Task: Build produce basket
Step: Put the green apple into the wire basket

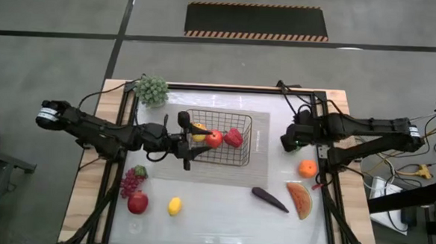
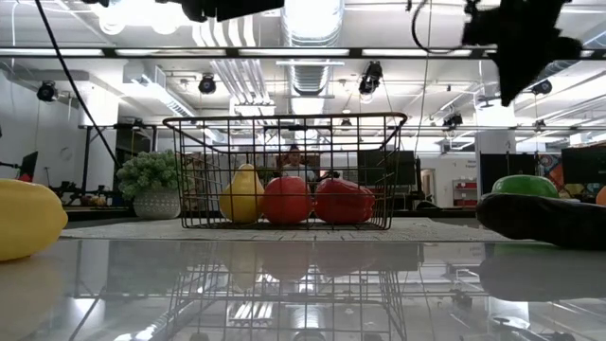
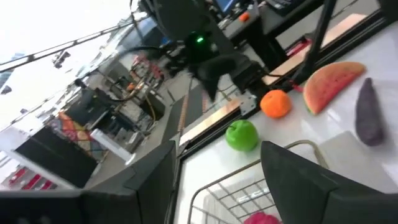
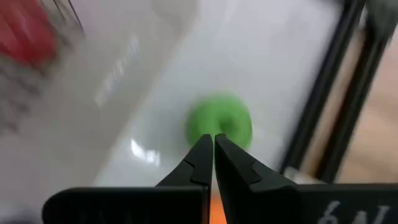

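The wire-mesh basket (image 1: 240,157) stands mid-table on a pale mat, with a yellow pear (image 1: 198,129), a red apple (image 1: 214,139) and a red pepper (image 1: 234,137) lying in it. My left gripper (image 1: 185,141) hangs level and open over the basket's left end (image 3: 249,186), nothing between its fingers. My right gripper (image 1: 284,143) is shut and raised right of the basket, pointing down over a green fruit (image 4: 221,121) that lies on the table. Loose on the table lie an orange (image 1: 307,168), watermelon slice (image 1: 299,199), eggplant (image 1: 270,199), lemon (image 1: 174,206), apple (image 1: 137,202) and grapes (image 1: 131,181).
A pale grey-green bunch in a white pot (image 1: 152,90) stands at the table's far left corner. Black frame rails (image 1: 333,180) run along the table's sides. Bare table shows between the basket and the near edge.
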